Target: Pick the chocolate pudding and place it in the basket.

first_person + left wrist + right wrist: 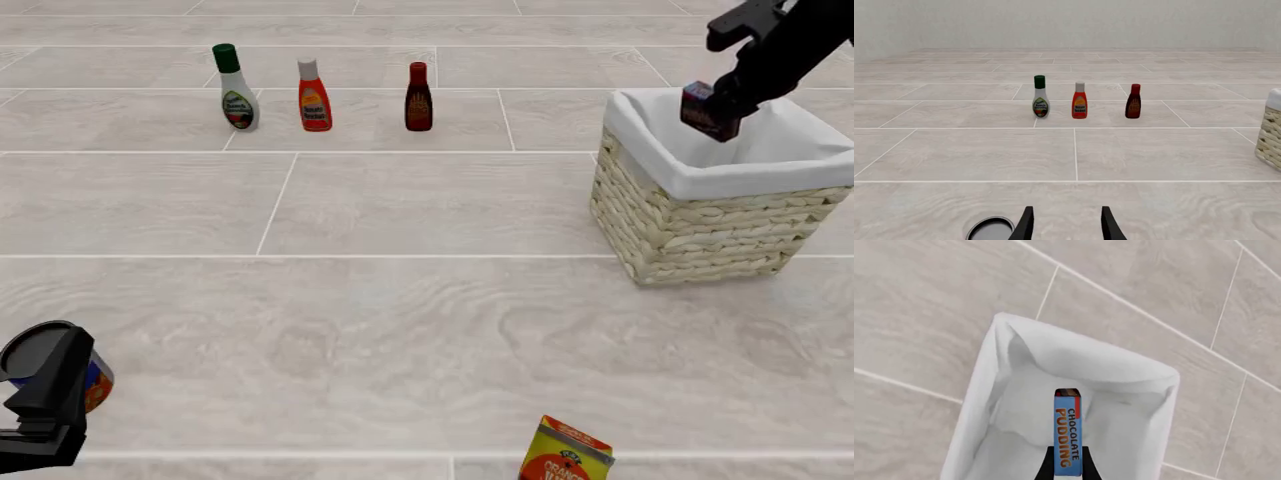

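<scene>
Black pincer: my right gripper [718, 108] is clamped on the chocolate pudding [707, 110], upper right of the front frame.
Pudding's axis: long side runs out along my fingers.
Below it: basket [707, 235], white lining open directly under the box.
Other arm: left gripper [1065, 226] parted, holding nothing, far off.

The front view looked forward and down across the tiled table; the left wrist view sat low, sharing its three bottles [1079, 100]; the right wrist view looked straight down into the basket [987, 370].
</scene>
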Controlling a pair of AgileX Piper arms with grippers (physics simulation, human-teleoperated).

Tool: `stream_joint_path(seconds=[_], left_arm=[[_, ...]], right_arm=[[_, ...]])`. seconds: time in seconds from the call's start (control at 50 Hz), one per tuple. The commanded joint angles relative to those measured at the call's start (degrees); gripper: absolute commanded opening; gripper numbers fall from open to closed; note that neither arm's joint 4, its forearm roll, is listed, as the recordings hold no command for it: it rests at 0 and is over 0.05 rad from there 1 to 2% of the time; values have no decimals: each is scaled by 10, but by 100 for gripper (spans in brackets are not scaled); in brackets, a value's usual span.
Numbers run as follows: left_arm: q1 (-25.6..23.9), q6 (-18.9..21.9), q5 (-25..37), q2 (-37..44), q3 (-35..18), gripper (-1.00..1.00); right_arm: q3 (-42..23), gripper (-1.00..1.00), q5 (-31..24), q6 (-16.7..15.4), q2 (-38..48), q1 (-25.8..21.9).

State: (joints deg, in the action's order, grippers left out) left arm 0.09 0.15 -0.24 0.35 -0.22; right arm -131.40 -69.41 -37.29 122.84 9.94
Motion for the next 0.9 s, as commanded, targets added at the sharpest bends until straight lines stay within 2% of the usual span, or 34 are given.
stream_joint_path(seconds=[0.02,0.9], left_arm=[[0,0,0,-1,1,100],[0,0,0,-1,1,100]], right_arm=[[5,-100,4,6,5,2],[44,-100,39,3,23,7]])
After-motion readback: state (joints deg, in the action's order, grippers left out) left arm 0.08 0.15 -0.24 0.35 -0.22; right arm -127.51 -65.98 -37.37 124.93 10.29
